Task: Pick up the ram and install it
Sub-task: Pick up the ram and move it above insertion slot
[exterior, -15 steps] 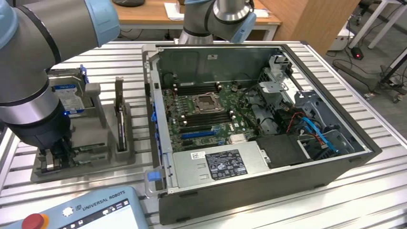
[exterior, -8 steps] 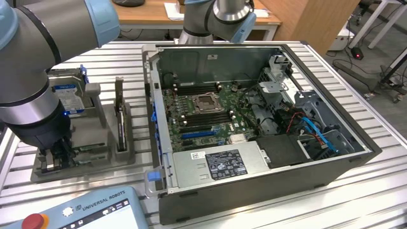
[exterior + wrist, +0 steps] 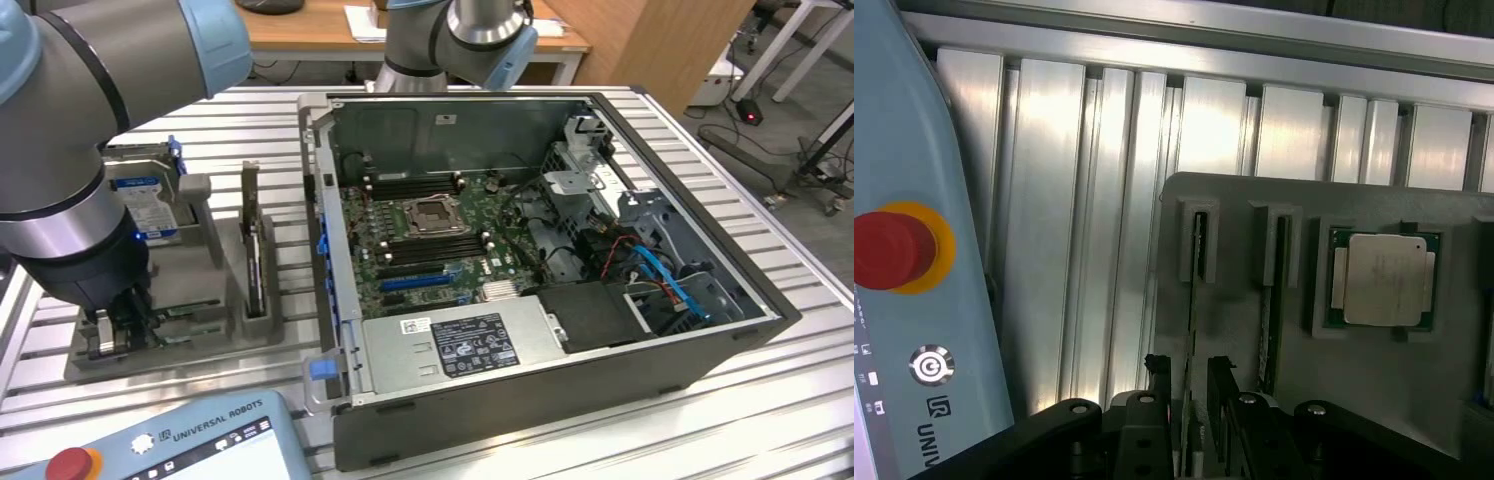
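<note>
Straddling the ram [image 3: 1195, 290], the claw [image 3: 1189, 385] is seen with its two black fingers [image 3: 1159, 375] parted, one on each side of the thin green stick. A sliver of gap is left on both sides, so nothing is clamped. The ram is stood on edge in a slot of the grey tray [image 3: 1234, 330]. A second stick [image 3: 1275, 290] is slotted just beside it, and a square silver processor [image 3: 1381, 279] is laid flat in a recess past that.

"UNIVERSAL ROBOTS" is printed on the light-blue control tablet [image 3: 200, 440], found at seven o'clock in the exterior view beside its red stop button [image 3: 70, 465]. In the wrist view the letters "UNI" and a UR mark can be read on it. The white label on the silver power supply [image 3: 461, 345] is too small to be read, as is the blue-and-white label on a boxy part [image 3: 140, 200] held at the tray's far end.

A dark card [image 3: 251, 250] is also held upright in the tray, at two o'clock of the claw. At three o'clock of the tray the open computer case [image 3: 534, 410] is set on the slatted metal table [image 3: 774, 390]. A green motherboard [image 3: 414, 250] with its processor socket [image 3: 434, 213] is housed inside, with blue cables [image 3: 661, 275] at three o'clock of it. The upright card and the case's near wall are placed between claw and motherboard.
</note>
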